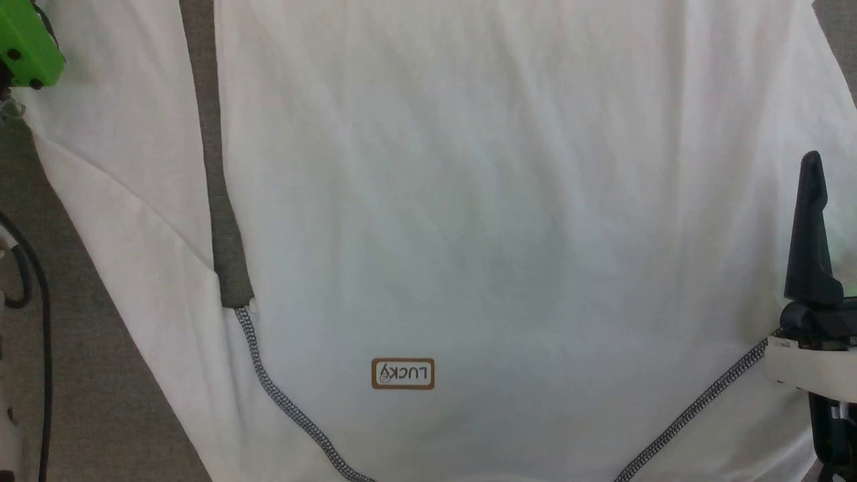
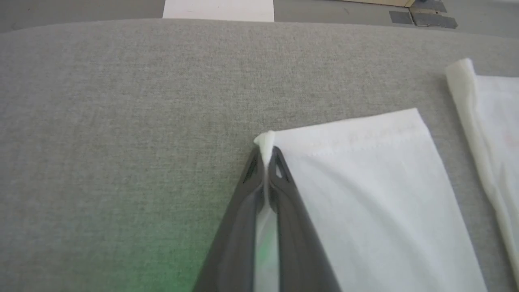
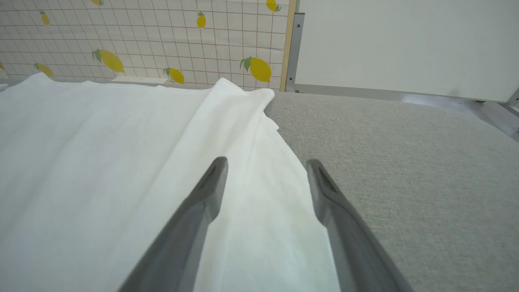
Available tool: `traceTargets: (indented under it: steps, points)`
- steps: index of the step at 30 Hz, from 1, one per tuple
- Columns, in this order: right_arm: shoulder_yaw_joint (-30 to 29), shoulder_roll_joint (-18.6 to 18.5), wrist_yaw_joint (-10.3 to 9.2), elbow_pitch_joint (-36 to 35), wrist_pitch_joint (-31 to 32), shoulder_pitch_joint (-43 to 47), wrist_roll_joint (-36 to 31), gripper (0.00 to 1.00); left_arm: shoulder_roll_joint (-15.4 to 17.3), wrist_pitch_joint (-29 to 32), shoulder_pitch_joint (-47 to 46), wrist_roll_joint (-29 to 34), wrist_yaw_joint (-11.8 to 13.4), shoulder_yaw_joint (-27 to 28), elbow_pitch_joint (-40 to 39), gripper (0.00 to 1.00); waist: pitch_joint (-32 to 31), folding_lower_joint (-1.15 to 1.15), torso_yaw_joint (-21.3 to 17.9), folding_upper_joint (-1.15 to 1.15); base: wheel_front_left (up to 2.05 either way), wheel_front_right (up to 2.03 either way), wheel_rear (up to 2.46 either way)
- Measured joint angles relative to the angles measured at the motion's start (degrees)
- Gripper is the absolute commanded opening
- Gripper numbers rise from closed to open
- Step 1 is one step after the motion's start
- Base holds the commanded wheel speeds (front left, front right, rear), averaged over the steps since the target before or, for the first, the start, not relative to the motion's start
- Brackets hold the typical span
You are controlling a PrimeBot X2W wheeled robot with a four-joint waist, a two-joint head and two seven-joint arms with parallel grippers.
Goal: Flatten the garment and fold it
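Note:
The white garment (image 1: 509, 221) lies spread front-up over the grey table, its "LUCKY" patch (image 1: 402, 373) near me between two grey diagonal seams. One sleeve (image 1: 127, 201) runs along the left, apart from the body. My left gripper (image 2: 266, 151) is shut on the corner of that sleeve's cuff (image 2: 365, 174), a tuft of fabric poking out past the tips. My right gripper (image 3: 267, 164) is open, hovering over the garment's folded right edge (image 3: 243, 134). One of its dark fingers (image 1: 811, 221) stands at the right side of the head view.
Grey fabric table (image 2: 121, 121) stretches left of the cuff and right of the garment (image 3: 405, 170). A lemon-patterned tiled wall (image 3: 142, 36) and white panel (image 3: 405, 40) stand behind. A black cable (image 1: 40, 301) and a green arm part (image 1: 27, 47) are at the left.

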Motion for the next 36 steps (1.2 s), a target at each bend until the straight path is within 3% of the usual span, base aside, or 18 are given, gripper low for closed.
traceTargets:
  steps: [11,21,36]
  points:
    - [0.5,0.0,0.00,3.1,-0.4,-0.2,0.4,1.00,-0.9,-8.4,2.6,-2.0,-1.0,2.3,0.3,0.00,-5.5,0.00,0.9,0.00,0.00,0.00,0.00]
    - [0.2,0.0,0.00,6.5,-0.9,2.8,1.8,1.00,-0.5,-15.0,13.5,-3.6,-0.3,7.6,-0.9,0.00,-14.6,-0.01,1.8,0.00,0.00,0.00,0.00]
    - [-2.4,0.0,0.00,6.7,1.0,8.7,2.1,1.00,3.7,-14.2,33.1,-9.8,3.4,20.3,-2.7,0.00,-29.2,-0.01,4.5,0.00,0.00,0.00,0.00]
